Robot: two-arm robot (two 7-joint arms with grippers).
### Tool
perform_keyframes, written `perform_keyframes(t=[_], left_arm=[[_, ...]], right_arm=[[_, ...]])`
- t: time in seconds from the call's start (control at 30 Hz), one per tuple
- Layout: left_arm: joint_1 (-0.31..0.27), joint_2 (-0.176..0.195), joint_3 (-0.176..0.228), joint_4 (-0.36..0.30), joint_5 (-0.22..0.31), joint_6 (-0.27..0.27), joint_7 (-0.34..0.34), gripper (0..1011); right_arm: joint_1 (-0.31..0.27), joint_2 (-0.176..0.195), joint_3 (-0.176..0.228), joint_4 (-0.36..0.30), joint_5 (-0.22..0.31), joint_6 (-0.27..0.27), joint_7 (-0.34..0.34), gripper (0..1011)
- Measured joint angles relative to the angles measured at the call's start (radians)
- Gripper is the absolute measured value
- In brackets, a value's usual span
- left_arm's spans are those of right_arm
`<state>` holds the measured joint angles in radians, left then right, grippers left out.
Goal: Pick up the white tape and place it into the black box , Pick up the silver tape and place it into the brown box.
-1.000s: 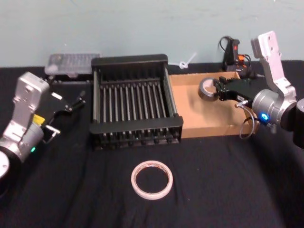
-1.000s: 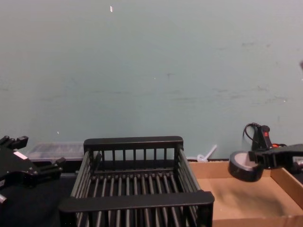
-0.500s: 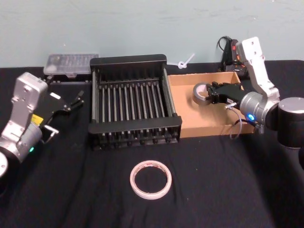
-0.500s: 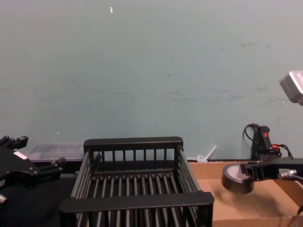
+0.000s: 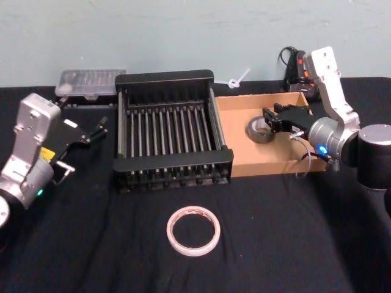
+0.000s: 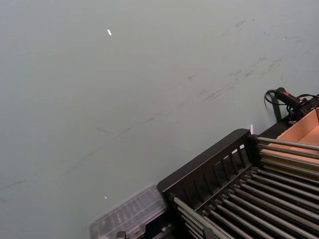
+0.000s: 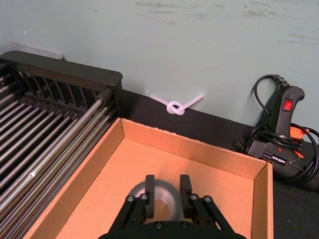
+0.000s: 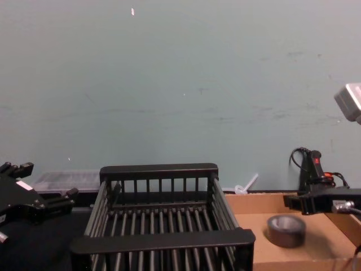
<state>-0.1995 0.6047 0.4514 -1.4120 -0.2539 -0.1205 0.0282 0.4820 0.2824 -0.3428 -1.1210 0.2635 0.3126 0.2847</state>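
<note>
On your counter [image 5: 293, 244] the black box [image 5: 171, 138] stands in the middle, and the brown box [image 5: 244, 152] is touching it on its right side. The silver tape [image 5: 260, 130] lies inside the brown box, and the right hand [image 5: 276, 120] is above it with its fingers apart. The white tape [image 5: 193, 230] lies on the counter in front of the black box. The left hand [image 5: 91, 131] is to the left of the black box.

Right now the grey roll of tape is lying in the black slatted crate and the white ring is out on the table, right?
Not quite: the silver tape lies in the brown box, as the head view shows. The white tape is indeed out on the table.
</note>
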Motion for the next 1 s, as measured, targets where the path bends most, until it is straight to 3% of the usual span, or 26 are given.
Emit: perform_keyframes(t=[0.37, 0.4, 0.67, 0.8, 1.0], left_arm=[[0.0, 0.0, 0.0, 0.0, 0.0, 0.0, 0.0, 1001], [0.0, 0.0, 0.0, 0.0, 0.0, 0.0, 0.0, 1001], [0.0, 0.0, 0.0, 0.0, 0.0, 0.0, 0.0, 1001], [0.0, 0.0, 0.0, 0.0, 0.0, 0.0, 0.0, 1001], [0.0, 0.0, 0.0, 0.0, 0.0, 0.0, 0.0, 1001]], right_arm=[[-0.001, 0.001, 0.0, -0.002, 0.002, 0.001, 0.001, 617], [-0.001, 0.001, 0.0, -0.002, 0.002, 0.001, 0.001, 686], [-0.001, 0.002, 0.0, -0.003, 0.003, 0.002, 0.002, 904], [-0.001, 0.002, 0.0, -0.003, 0.003, 0.002, 0.002, 997], [-0.001, 0.002, 0.0, -0.003, 0.004, 0.002, 0.002, 1002]])
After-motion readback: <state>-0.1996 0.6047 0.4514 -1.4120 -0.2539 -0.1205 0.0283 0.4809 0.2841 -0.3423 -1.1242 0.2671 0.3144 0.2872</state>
